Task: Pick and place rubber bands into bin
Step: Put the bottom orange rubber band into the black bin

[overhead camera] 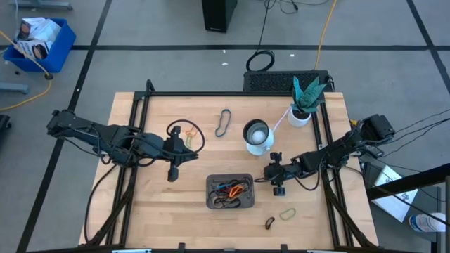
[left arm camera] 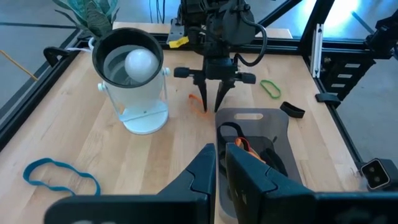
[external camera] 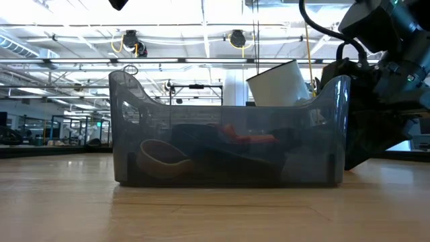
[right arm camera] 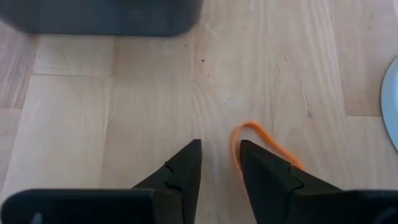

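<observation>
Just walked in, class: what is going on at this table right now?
A two-armed robot is sorting rubber bands into the bin, which already holds several. The right gripper, open and low over the table beside the bin, has an orange band at its fingertips. The left gripper waits on the bin's other side, near loose bands. A green band and others remain on the table.

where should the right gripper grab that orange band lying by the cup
Judging from the right wrist view, take the curved end of the orange band, the arc nearest the bin. It lies flat on the table, so come straight down with one finger on each side of the strand. The right gripper is already above it, jaws slightly apart and nearly straddling one side of the loop.
</observation>
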